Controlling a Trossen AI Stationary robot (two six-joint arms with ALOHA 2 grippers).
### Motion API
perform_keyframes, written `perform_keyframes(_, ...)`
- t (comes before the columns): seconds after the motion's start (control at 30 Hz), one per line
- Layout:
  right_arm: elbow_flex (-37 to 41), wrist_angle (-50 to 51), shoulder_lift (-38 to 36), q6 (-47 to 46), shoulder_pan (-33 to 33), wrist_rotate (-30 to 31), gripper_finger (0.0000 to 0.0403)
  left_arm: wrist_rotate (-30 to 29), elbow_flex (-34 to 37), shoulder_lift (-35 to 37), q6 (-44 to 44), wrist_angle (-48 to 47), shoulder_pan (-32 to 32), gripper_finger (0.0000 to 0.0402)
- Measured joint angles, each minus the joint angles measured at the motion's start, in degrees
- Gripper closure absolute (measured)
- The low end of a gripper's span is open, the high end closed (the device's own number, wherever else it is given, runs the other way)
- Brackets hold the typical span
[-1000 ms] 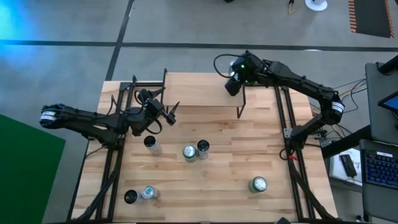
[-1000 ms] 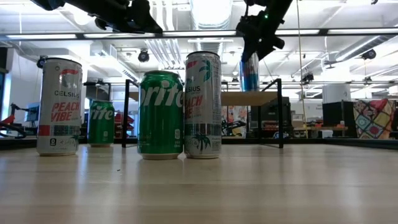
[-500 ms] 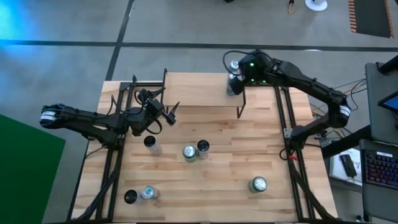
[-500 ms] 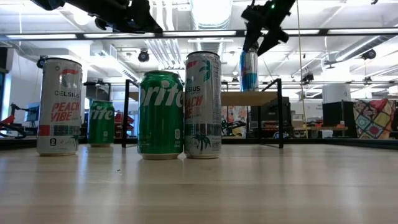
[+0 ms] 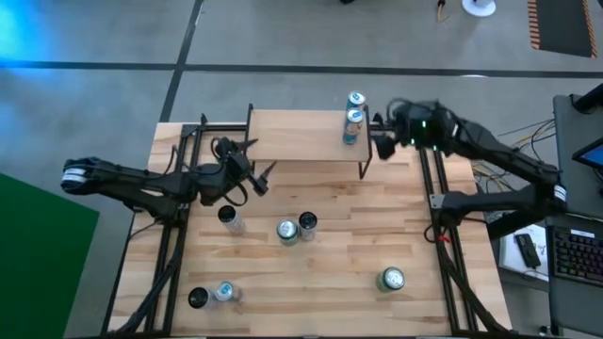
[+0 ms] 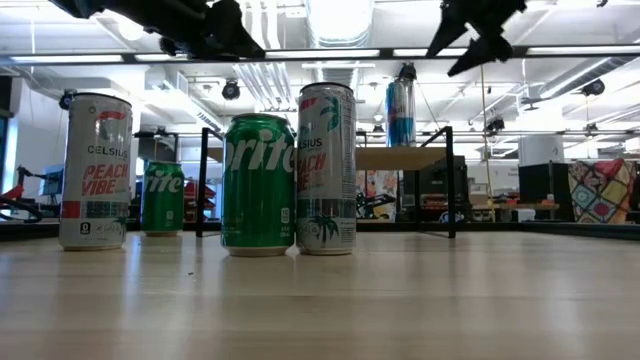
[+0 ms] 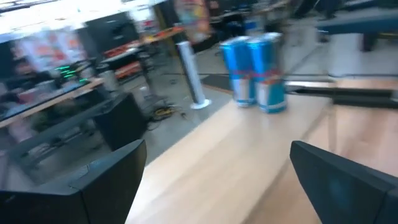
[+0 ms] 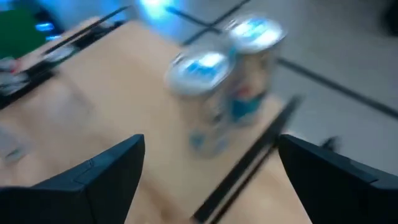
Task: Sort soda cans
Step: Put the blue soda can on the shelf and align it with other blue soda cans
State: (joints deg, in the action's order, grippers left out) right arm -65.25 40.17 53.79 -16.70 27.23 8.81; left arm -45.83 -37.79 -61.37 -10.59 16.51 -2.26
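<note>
Right claw point(image 5: 381, 143) released blue can point(image 5: 351, 125), withdrew.

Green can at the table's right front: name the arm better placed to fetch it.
Right, likely. The open right gripper hangs over the table's right side, the green can's side; the left gripper is across the table.

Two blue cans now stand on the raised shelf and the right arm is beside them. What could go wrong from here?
1. The two blue cans stand at the shelf's far edge; a bump could tip one off.
2. The right gripper, fingers open, is close beside them and could clip the nearer can.
</note>
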Motion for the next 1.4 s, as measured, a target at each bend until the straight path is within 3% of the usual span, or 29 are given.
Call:
perform_keyframes(0.13,9.9,-5.94,-4.79,-2.19,-6.55,0.78,0.0044,11.55,0.01,-3.04,-1.92,3.35,-0.05,0.0019)
perform_keyframes(0.3,20.66,-15.33,-8.21,-3.7,-14.76,5.21,0.0044,11.19,-2.73,-7.55,-2.01,7.41,0.06,0.0019)
perform_keyframes(0.5,29.45,-26.93,-7.97,-4.41,-21.77,5.17,0.0044,9.0,-7.41,-14.29,1.62,5.46,-0.04,0.0019)
perform_keyframes(0.67,34.18,-33.03,-6.51,-4.15,-27.38,4.62,0.0044,-2.09,-12.97,-14.46,10.12,-15.21,-2.07,0.0019)
perform_keyframes(0.9,39.52,-40.3,-4.81,-2.8,-34.92,4.83,0.0044,-6.88,-14.76,-9.99,31.69,-38.76,-9.8,0.0019)
perform_keyframes(1.07,44.46,-53.08,-2.11,-1.97,-37.89,7.98,0.0044,-9.09,-14.76,-7.14,44.6,-49.75,-13.26,0.0019)
perform_keyframes(1.17,44.75,-54.92,-1.89,-1.82,-37.7,8.29,0.0044,-8.49,-14.77,-5.72,47.0,-52.97,-15.48,0.0019)
perform_keyframes(1.4,43.06,-54.27,-0.6,10.2,-37.73,2.66,0.0044,-7.91,-16.97,-2.91,39.56,-54.32,-22.78,0.0019)
